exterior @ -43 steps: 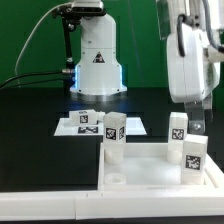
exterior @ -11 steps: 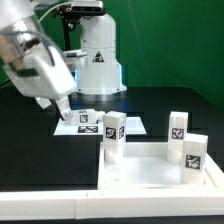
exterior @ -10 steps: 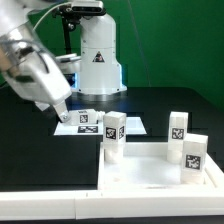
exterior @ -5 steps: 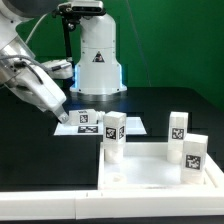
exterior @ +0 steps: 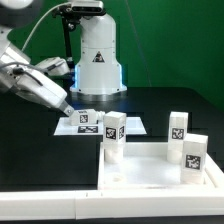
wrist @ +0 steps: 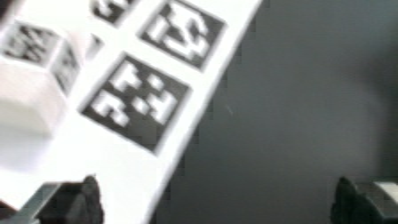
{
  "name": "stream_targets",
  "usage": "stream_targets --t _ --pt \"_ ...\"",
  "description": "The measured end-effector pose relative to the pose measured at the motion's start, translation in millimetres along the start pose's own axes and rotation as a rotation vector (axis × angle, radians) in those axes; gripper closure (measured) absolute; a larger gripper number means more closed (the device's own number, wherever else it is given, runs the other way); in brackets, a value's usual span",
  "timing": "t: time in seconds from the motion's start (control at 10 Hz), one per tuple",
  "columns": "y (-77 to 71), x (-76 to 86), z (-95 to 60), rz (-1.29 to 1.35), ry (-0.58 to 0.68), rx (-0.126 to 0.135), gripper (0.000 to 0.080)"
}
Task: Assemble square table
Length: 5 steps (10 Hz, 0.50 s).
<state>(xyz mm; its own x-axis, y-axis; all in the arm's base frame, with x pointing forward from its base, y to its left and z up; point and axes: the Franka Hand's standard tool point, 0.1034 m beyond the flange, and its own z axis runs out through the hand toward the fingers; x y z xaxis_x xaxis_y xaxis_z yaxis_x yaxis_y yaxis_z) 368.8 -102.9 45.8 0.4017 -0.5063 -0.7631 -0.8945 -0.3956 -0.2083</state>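
The square table's white slab (exterior: 150,172) lies at the front of the black table. Three short white tagged legs stand upright on it: one at its far left corner (exterior: 113,135), one at the far right (exterior: 178,127) and one nearer on the right (exterior: 192,152). My gripper (exterior: 66,110) hangs tilted on the exterior view's left, its tips just over the marker board's left edge, well apart from the slab but close to a fourth leg lying there. In the wrist view the gripper (wrist: 217,198) is open; only the board's edge and bare black table show between its dark fingertips (wrist: 71,200).
The marker board (exterior: 95,122) lies flat behind the slab, and its tags (wrist: 139,95) fill much of the wrist view. The robot's white base (exterior: 97,60) stands at the back. A long white bar (exterior: 45,197) runs along the table's front edge.
The arm has swung from the exterior view's right side to its left. Over the last second it leaned lower and further left, its tips staying by the marker board's edge. The jaws stayed open.
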Motion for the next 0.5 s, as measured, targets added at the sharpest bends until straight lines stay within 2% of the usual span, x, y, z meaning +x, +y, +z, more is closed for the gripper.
stream_targets --t 0.5 --pt "4.6 -1.6 4.1 0.013 -0.008 -0.005 0.0151"
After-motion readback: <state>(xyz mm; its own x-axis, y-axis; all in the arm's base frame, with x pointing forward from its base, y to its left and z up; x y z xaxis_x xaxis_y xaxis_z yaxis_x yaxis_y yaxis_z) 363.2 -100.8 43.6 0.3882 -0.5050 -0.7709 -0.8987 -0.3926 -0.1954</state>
